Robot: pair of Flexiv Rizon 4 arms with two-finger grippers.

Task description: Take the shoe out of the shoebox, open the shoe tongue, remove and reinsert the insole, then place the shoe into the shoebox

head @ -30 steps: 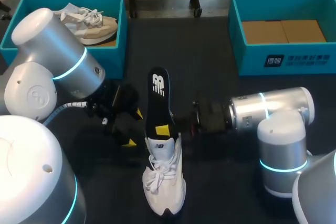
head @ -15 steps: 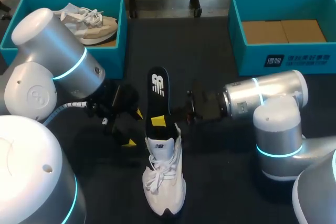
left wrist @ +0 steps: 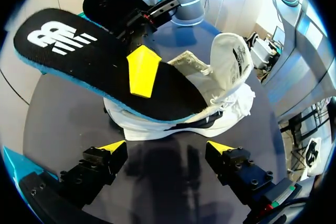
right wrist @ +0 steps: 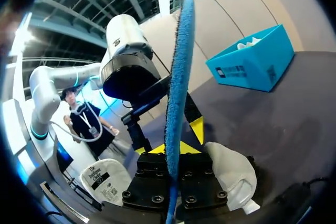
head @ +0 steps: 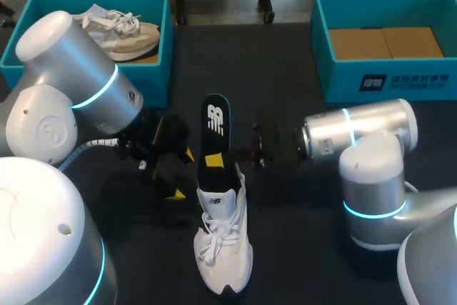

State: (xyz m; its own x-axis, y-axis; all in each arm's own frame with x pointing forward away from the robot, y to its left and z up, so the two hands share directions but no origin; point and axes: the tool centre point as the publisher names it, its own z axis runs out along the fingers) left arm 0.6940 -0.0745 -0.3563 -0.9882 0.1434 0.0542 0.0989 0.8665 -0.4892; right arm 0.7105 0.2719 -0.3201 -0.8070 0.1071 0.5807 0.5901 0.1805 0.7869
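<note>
The white shoe [head: 223,248] sits on the dark counter [head: 285,69], between the two arms and out of either box. Its opening faces the far side of the counter. The black insole [head: 215,123] sticks out of that opening. One end is down in the shoe and the rest slopes up and away, with the logo on the free end.

The right gripper [right wrist: 176,148] comes in from the side and is clamped on the insole, one finger on each face. From its own wrist the insole shows edge-on as a thin blue strip running straight up between the fingers. From the left wrist, one yellow fingertip [left wrist: 142,69] lies flat on the black top face, about midway along.

The left gripper [left wrist: 167,149] hangs just beside the shoe, on the side opposite the right arm. Its fingers are spread wide with nothing in them — bare counter lies between the two yellow tips. The shoe's side is just ahead of it, and the tongue [left wrist: 231,56] is folded back and standing up.

At the far left corner the left box [head: 166,26] holds a second shoe [head: 125,33], beige with white laces. The right box [head: 343,80], far right, shows only its cardboard floor.
</note>
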